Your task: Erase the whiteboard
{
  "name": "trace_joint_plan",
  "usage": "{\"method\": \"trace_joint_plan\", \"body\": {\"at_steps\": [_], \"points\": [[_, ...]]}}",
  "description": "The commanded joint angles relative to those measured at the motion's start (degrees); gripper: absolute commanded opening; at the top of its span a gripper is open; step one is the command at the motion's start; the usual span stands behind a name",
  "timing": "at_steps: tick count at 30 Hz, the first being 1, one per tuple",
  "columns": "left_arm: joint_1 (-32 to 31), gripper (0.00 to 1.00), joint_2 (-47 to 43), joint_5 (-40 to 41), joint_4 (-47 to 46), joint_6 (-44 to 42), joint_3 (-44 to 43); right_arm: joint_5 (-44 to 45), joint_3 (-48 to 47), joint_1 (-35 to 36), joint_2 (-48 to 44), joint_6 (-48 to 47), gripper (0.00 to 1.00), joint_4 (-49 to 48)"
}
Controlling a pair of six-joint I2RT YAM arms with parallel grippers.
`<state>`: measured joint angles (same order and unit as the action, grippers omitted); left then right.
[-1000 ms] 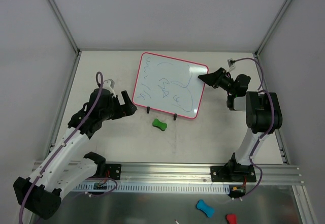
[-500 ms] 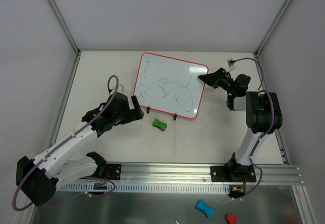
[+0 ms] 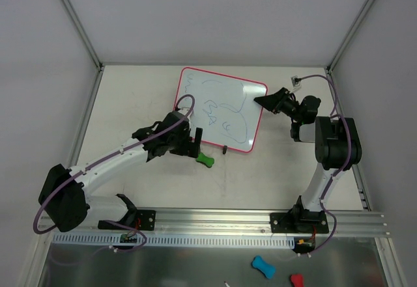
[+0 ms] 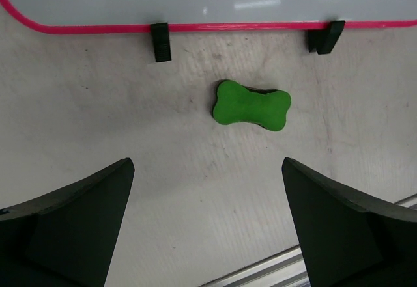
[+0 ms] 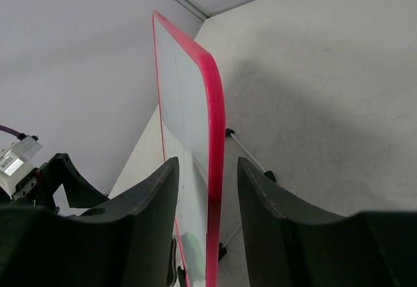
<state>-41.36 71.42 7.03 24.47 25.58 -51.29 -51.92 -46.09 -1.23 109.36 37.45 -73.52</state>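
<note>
- Your left hand (image 4: 207,170) hangs spread wide, gripping nothing, over the green bone-shaped eraser (image 4: 251,105) at centre frame.
- Your right hand (image 5: 207,163) straddles the pink right edge of the whiteboard (image 3: 218,108); pinched or loose, I cannot tell.
- That whiteboard stands upper centre of the overhead view on the tabletop (image 3: 130,92), blue scribbles showing.

A green bone-shaped block (image 3: 205,160) lies flat on the pale, scuffed table (image 3: 260,183). Beyond the metal rail (image 3: 215,218) at the near edge, a blue bone-shaped block (image 3: 262,267) and a red piece (image 3: 296,280) lie near each other on a grey surface
</note>
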Motion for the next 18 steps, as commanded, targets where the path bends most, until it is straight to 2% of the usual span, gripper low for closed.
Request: {"method": "trace_joint_plan", "body": {"at_steps": [1,7,13,18], "points": [[-1.52,0.99,1.35,-5.53,-2.93,-7.56,-1.71,-1.43,-1.11,0.27,0.06,-1.15,0.44,-3.83],[-1.61,0.99,2.76,-12.47,-7.42,-11.43,-0.39,-1.69,-1.02,0.27,0.15,-1.24,0.44,-3.83],[-2.76,0.99,7.49,-9.58,-7.68,-10.12,-1.36,-1.69,-1.11,0.27,0.15,-1.24,0.50,-3.83],[-4.60,0.99,12.86,-8.61,-7.77,-10.29,-3.64,-1.69,-1.02,0.27,0.15,-1.15,0.50,-3.83]]}}
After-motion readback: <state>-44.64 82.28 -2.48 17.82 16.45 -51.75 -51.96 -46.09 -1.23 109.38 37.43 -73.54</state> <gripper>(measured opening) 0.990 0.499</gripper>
